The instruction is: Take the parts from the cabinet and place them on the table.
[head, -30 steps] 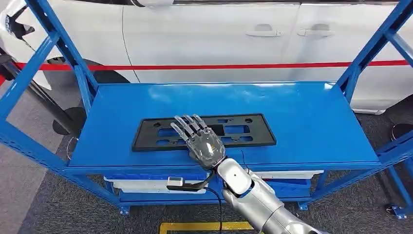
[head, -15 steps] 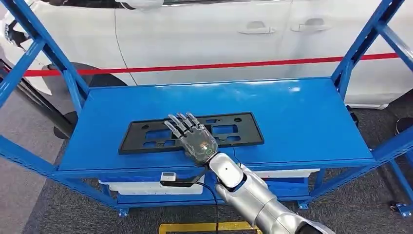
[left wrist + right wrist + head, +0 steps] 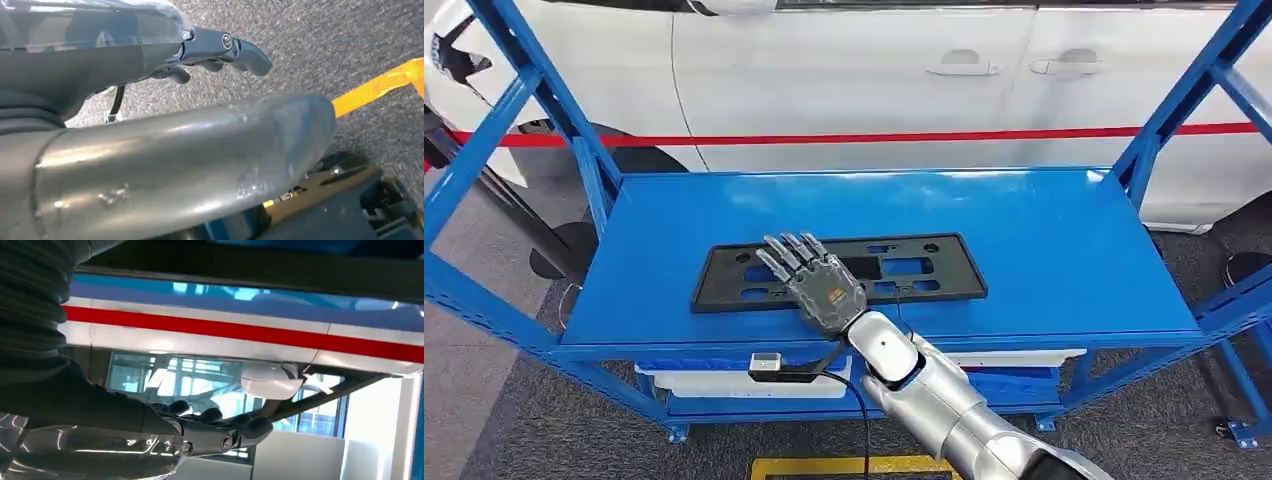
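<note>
Shifted since a second ago: your right robot hand point(image 3: 816, 281) has slid slightly toward 9 o'clock over the black part point(image 3: 839, 271); the part lies as it did.

Item: black part, a long flat matte plastic frame with rectangular cut-outs and small holes, lying flat on the cabinet's top shelf point(image 3: 1044, 250), toward its 6 o'clock edge.

Item: right robot hand, fingers spread and straight, palm down across the part's middle, gripping nothing; contact cannot be told.

Item: left robot hand point(image 3: 200, 50), fingers open, empty, hanging over grey carpet point(image 3: 310, 35).

Item: shelf, glossy blue painted metal, smooth.

Step in hand: reaching for the first part. Next, you likely need fingers closed on the near edge; thin and flat, it may slide.
</note>
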Motion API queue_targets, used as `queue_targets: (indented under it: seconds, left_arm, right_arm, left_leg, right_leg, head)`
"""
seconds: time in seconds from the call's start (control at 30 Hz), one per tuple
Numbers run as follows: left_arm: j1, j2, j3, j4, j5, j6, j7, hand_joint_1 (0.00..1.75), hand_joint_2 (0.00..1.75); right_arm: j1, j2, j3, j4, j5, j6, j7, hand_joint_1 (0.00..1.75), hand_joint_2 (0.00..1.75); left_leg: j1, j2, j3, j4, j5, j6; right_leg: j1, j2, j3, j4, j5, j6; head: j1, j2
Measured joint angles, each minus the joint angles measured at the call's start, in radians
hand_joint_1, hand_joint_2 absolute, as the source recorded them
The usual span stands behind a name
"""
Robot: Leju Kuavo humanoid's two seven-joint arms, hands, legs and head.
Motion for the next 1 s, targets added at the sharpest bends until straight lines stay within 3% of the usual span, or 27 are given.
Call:
queue_targets:
  seconds: [0.03,0.07,0.1,0.17,0.2,0.3,0.37,0.4,0.43,0.5,0.53,0.57,0.6,0.67,0.7,0.73,0.83,0.87,0.9,0.93,1.0]
  left_arm:
    - [0.000,0.000,0.000,0.000,-0.006,-0.004,0.002,0.00,0.00]
    - [0.001,0.000,0.000,0.000,-0.010,-0.008,0.005,0.00,0.00]
    - [0.001,0.000,-0.002,0.000,-0.017,-0.011,0.008,0.00,0.00]
    - [0.000,0.000,-0.010,0.000,-0.030,-0.015,0.013,0.00,0.00]
    - [0.000,0.000,-0.013,0.000,-0.033,-0.015,0.013,0.00,0.00]
    - [-0.005,0.000,-0.024,0.000,-0.039,-0.016,0.013,0.00,0.00]
    - [-0.008,0.000,-0.025,0.000,-0.039,-0.016,0.010,0.00,0.00]
    - [-0.008,-0.001,-0.026,0.000,-0.039,-0.016,0.010,0.00,0.00]
    - [-0.008,-0.002,-0.026,0.000,-0.039,-0.016,0.010,0.00,0.00]
    - [-0.006,-0.001,-0.027,0.000,-0.039,-0.015,0.008,0.00,0.00]
    - [-0.003,-0.001,-0.027,0.000,-0.038,-0.014,0.006,0.00,0.00]
    - [0.000,-0.001,-0.027,0.000,-0.037,-0.013,0.005,0.00,0.00]
    - [0.001,0.000,-0.027,0.000,-0.037,-0.013,0.003,0.00,0.00]
    - [-0.001,0.000,-0.027,0.000,-0.033,-0.013,0.001,0.00,0.00]
    - [-0.003,0.000,-0.026,0.000,-0.031,-0.013,0.000,0.00,0.00]
    - [-0.006,0.000,-0.026,0.000,-0.031,-0.012,-0.001,0.00,0.00]
    - [-0.004,0.001,-0.026,0.000,-0.031,-0.012,-0.001,0.00,0.00]
    - [-0.003,0.000,-0.026,0.000,-0.031,-0.010,-0.001,0.00,0.00]
    - [-0.004,0.000,-0.026,0.000,-0.031,-0.008,-0.001,0.00,0.00]
    - [-0.004,0.000,-0.026,0.000,-0.031,-0.006,-0.002,0.00,0.00]
    - [-0.001,0.000,-0.026,0.000,-0.031,-0.004,-0.002,0.00,0.00]
  right_arm:
    - [-0.002,0.000,0.001,0.008,0.000,0.008,0.008,0.00,1.75]
    - [-0.007,0.000,0.002,0.018,0.000,0.020,0.018,0.00,1.75]
    - [-0.018,0.000,0.002,0.031,0.000,0.032,0.028,0.00,1.75]
    - [-0.057,0.004,0.002,0.075,0.000,0.049,0.051,0.00,1.75]
    - [-0.078,0.005,0.000,0.105,-0.003,0.055,0.062,0.00,1.75]
    - [-0.117,0.014,-0.011,0.191,-0.015,0.056,0.083,0.00,1.75]
    - [-0.138,0.018,-0.023,0.239,-0.022,0.051,0.085,0.00,1.75]
    - [-0.147,0.020,-0.027,0.259,-0.026,0.049,0.085,0.00,1.75]
    - [-0.153,0.023,-0.031,0.275,-0.027,0.048,0.085,0.00,1.75]
    - [-0.157,0.024,-0.034,0.309,-0.027,0.049,0.089,0.00,1.75]
    - [-0.160,0.026,-0.034,0.323,-0.026,0.054,0.093,0.00,1.75]
    - [-0.165,0.029,-0.034,0.334,-0.023,0.060,0.098,0.00,1.75]
    - [-0.174,0.033,-0.035,0.347,-0.018,0.069,0.104,0.00,1.75]
    - [-0.193,0.036,-0.039,0.373,-0.011,0.093,0.121,0.00,1.75]
    - [-0.202,0.036,-0.041,0.385,-0.008,0.104,0.131,0.00,1.75]
    - [-0.209,0.035,-0.045,0.400,-0.007,0.109,0.138,0.00,1.75]
    - [-0.218,0.035,-0.053,0.428,-0.007,0.109,0.146,0.00,1.75]
    - [-0.222,0.033,-0.057,0.437,-0.007,0.107,0.147,0.00,1.75]
    - [-0.222,0.027,-0.059,0.446,-0.007,0.107,0.147,0.00,1.75]
    - [-0.223,0.025,-0.061,0.453,-0.007,0.106,0.147,0.00,1.75]
    - [-0.223,0.019,-0.067,0.462,-0.005,0.104,0.147,0.00,1.75]
  left_leg:
    - [0.000,0.000,-0.001,0.001,0.000,0.000]
    - [0.000,-0.001,0.000,0.002,0.000,0.000]
    - [0.000,-0.001,0.001,0.003,-0.001,-0.001]
    - [0.001,-0.003,0.001,0.013,-0.007,-0.009]
    - [-0.002,-0.003,-0.004,0.018,-0.011,-0.014]
    - [-0.004,-0.003,-0.009,0.022,-0.012,-0.029]
    - [-0.003,-0.002,-0.012,0.026,-0.019,-0.040]
    - [-0.002,-0.001,-0.019,0.054,-0.041,-0.046]
    - [0.000,-0.001,-0.046,0.113,-0.077,-0.051]
    - [0.003,-0.001,-0.122,0.277,-0.148,-0.059]
    - [0.003,-0.001,-0.148,0.330,-0.159,-0.060]
    - [0.003,-0.001,-0.151,0.332,-0.145,-0.059]
    - [0.003,-0.001,-0.131,0.287,-0.109,-0.056]
    - [0.002,-0.001,-0.045,0.109,-0.020,-0.045]
    - [0.000,-0.001,-0.008,0.034,-0.005,-0.037]
    - [-0.006,0.000,-0.002,0.018,-0.014,-0.033]
    - [-0.009,-0.001,-0.001,0.017,-0.010,-0.020]
    - [0.002,0.000,0.009,-0.001,0.002,-0.010]
    - [0.002,0.003,0.011,-0.006,0.008,-0.006]
    - [0.002,0.004,0.008,-0.008,0.010,0.000]
    - [0.000,0.005,0.002,-0.007,0.013,0.004]
  right_leg:
    - [-0.001,0.000,-0.022,0.039,-0.002,0.001]
    - [-0.004,0.000,-0.017,0.024,0.021,0.002]
    - [-0.006,0.000,0.005,-0.025,0.056,0.001]
    - [-0.007,-0.001,0.093,-0.204,0.147,-0.005]
    - [-0.005,0.000,0.114,-0.250,0.139,-0.010]
    - [0.003,0.001,0.110,-0.255,0.141,-0.024]
    - [-0.006,-0.001,0.114,-0.266,0.149,-0.037]
    - [-0.007,-0.001,0.115,-0.268,0.149,-0.041]
    - [-0.007,-0.001,0.115,-0.268,0.149,-0.046]
    - [-0.004,-0.002,0.115,-0.267,0.148,-0.048]
    - [-0.004,-0.002,0.115,-0.266,0.147,-0.049]
    - [-0.004,-0.001,0.117,-0.265,0.147,-0.049]
    - [-0.004,0.001,0.118,-0.265,0.146,-0.049]
    - [-0.003,0.002,0.124,-0.265,0.145,-0.047]
    - [-0.004,0.002,0.127,-0.265,0.144,-0.045]
    - [0.003,0.001,0.126,-0.264,0.142,-0.036]
    - [-0.001,0.002,0.133,-0.274,0.149,-0.017]
    - [0.004,0.001,0.134,-0.273,0.147,-0.010]
    - [0.000,0.002,0.130,-0.258,0.133,-0.006]
    - [0.000,0.001,0.108,-0.213,0.097,-0.003]
    - [-0.001,0.001,0.033,-0.053,0.013,0.003]
  head:
    - [0.000,0.000]
    - [0.000,0.000]
    - [0.000,0.000]
    - [0.000,0.000]
    - [0.000,0.000]
    - [-0.001,0.000]
    - [0.000,0.000]
    - [-0.005,0.000]
    - [-0.011,0.000]
    - [-0.010,0.000]
    - [-0.011,0.000]
    - [-0.011,0.000]
    - [-0.012,0.000]
    - [-0.011,0.000]
    - [-0.011,0.000]
    - [-0.010,0.000]
    - [-0.010,0.000]
    - [-0.010,0.000]
    - [-0.009,0.000]
    - [-0.005,0.000]
    - [-0.004,0.000]
